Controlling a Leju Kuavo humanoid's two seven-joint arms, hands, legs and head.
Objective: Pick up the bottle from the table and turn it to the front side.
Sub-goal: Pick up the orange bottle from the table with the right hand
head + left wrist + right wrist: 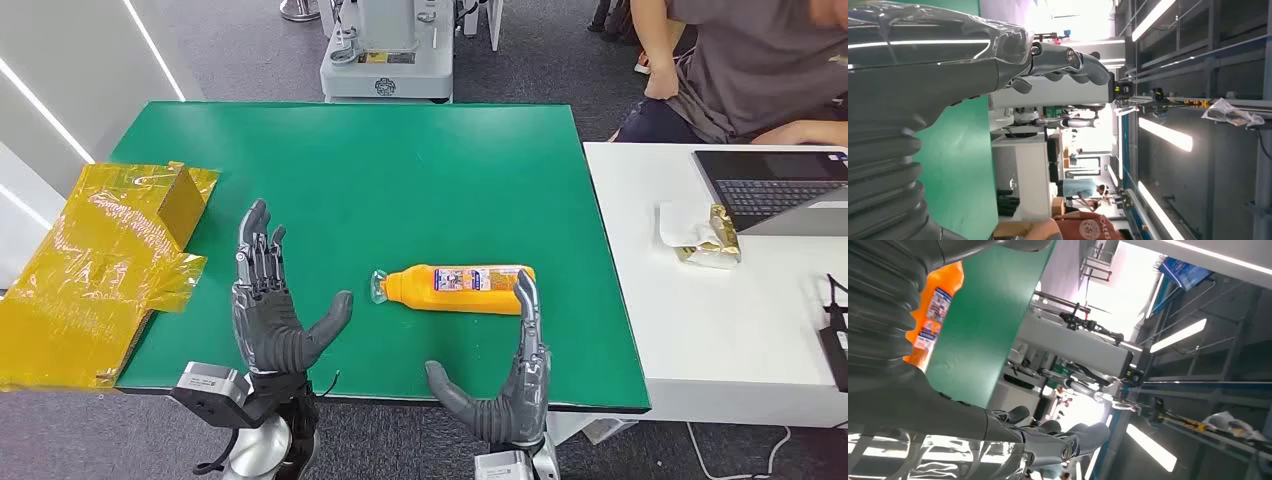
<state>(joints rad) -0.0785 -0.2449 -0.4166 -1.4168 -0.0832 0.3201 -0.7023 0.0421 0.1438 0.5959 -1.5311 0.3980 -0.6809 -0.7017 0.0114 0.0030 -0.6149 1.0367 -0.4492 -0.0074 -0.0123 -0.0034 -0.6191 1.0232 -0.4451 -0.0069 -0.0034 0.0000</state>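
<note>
My right hand (508, 385) stands nearest, fingers (527, 300) spread wide and empty, their tips well above the table. My left hand (272, 310) is likewise spread and empty, well apart from the cap end. The bottle lies on its side on the green counter (400, 180), long axis across me, so I judge the right hand the nearer.

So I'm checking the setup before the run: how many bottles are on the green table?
1. An orange bottle lies on its side near the front edge of the green table, just ahead of the right robot hand.
</note>
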